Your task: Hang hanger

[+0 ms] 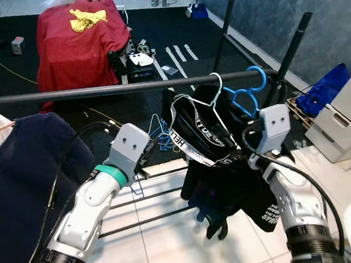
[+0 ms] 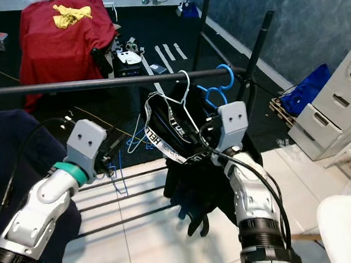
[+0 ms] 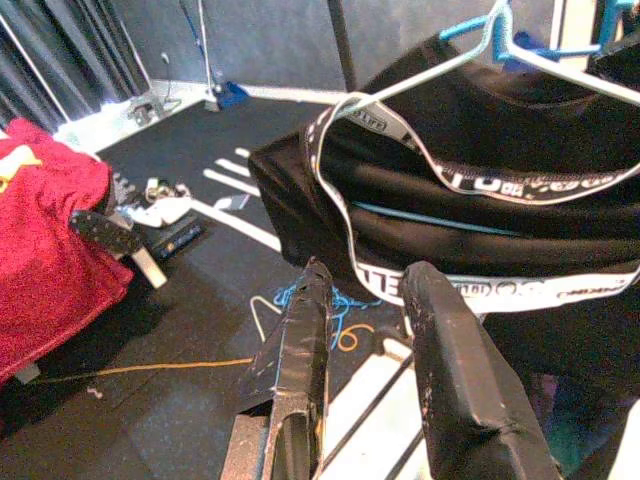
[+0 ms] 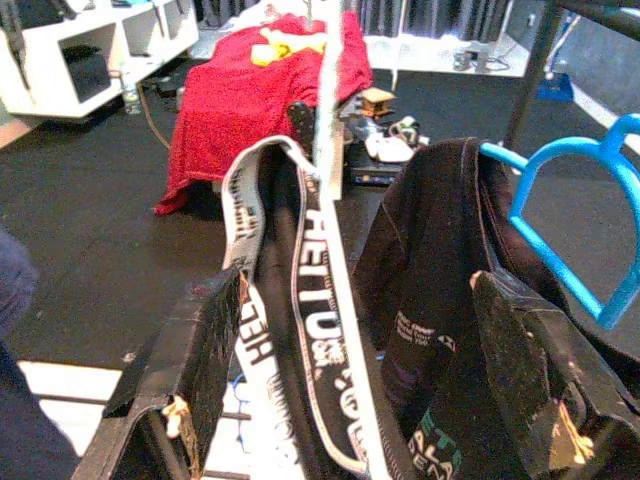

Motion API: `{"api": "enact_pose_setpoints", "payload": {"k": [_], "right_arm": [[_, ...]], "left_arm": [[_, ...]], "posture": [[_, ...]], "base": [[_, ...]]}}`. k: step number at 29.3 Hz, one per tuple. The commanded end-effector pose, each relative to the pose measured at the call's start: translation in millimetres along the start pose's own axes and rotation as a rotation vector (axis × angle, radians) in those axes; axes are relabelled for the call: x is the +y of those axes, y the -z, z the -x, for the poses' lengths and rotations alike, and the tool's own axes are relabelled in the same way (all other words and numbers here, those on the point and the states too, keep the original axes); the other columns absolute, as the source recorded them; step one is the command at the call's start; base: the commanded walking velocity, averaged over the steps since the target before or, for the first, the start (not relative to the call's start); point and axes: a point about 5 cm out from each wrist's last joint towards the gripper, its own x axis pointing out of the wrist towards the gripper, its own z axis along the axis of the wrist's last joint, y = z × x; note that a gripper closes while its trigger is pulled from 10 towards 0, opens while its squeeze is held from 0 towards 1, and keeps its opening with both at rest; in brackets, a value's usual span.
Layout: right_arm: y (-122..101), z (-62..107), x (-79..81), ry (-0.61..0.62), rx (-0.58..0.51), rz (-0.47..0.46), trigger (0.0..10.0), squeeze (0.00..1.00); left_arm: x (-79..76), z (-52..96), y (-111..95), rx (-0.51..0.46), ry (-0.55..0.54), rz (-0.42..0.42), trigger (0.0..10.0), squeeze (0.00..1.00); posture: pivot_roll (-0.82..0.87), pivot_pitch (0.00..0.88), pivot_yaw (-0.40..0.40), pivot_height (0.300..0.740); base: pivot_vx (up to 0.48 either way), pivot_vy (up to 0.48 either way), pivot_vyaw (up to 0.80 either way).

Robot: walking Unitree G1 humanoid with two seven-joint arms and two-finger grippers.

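Observation:
A white wire hanger (image 1: 210,101) carries a black garment (image 1: 220,178) with a white lettered band, and its hook sits over the black rail (image 1: 105,91). A blue hanger (image 1: 247,96) hangs on the rail just right of it. My right gripper (image 4: 360,290) is open at the garment's right shoulder, its fingers (image 4: 200,350) spread wide on either side of the band and cloth. My left gripper (image 3: 372,275) is open too, held lower and to the left of the garment, with nothing between its fingers (image 3: 300,340).
A navy garment (image 1: 18,173) hangs on the rail at the left. Lower rack bars (image 1: 157,194) cross below it, with blue hangers (image 1: 160,134) lying behind them. Red cloth (image 1: 80,31) drapes something at the far back. White drawers (image 1: 350,104) and a blue bag (image 1: 327,89) stand at the right.

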Motion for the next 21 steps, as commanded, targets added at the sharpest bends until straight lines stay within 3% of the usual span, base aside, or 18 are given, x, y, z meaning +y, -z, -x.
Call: {"api": "enact_pose_setpoints", "payload": {"k": [1, 7, 13, 14, 15, 17, 21], "right_arm": [[1.2, -0.2, 0.2, -0.009, -0.003, -0.003, 10.0, 0.00], [-15.3, -19.0, 5.2, -0.119, -0.041, 0.015, 10.0, 0.00], [-27.1, -30.1, 8.2, -0.202, -0.067, 0.019, 10.0, 0.00], [-29.9, -34.5, 9.8, -0.225, -0.066, 0.020, 6.6, 0.00], [-29.9, -34.5, 9.8, -0.225, -0.066, 0.020, 6.6, 0.00], [-30.9, -42.2, 11.8, -0.223, -0.039, 0.029, 0.0, 0.00], [-28.6, -47.0, 10.1, -0.190, -0.001, 0.056, 0.0, 0.00]], "left_arm": [[-2.8, 3.3, 1.4, 0.010, 0.018, 0.014, 10.0, 0.00], [4.4, 15.5, -15.7, -0.036, 0.031, -0.034, 10.0, 0.00], [9.9, 19.6, -19.8, -0.045, 0.018, -0.059, 10.0, 0.00], [11.6, 21.4, -20.6, -0.042, 0.011, -0.064, 10.0, 0.00], [11.6, 21.4, -20.6, -0.042, 0.011, -0.064, 10.0, 0.00], [12.6, 26.0, -21.2, -0.034, 0.001, -0.069, 10.0, 0.00], [11.7, 30.9, -21.8, -0.020, 0.000, -0.068, 10.0, 0.00]], "posture": [[-0.08, 0.179, 0.083, 0.740], [-0.02, 0.191, 0.076, 0.740], [0.02, 0.183, 0.065, 0.740], [0.03, 0.182, 0.062, 0.740], [0.03, 0.182, 0.062, 0.740], [0.05, 0.181, 0.058, 0.740], [0.05, 0.180, 0.058, 0.740]], "base": [[0.000, 0.000, 0.00], [0.000, 0.000, 0.00], [0.000, 0.000, 0.00], [0.000, 0.000, 0.00], [0.000, 0.000, 0.00], [0.000, 0.000, 0.00], [0.000, 0.000, 0.00]]}}
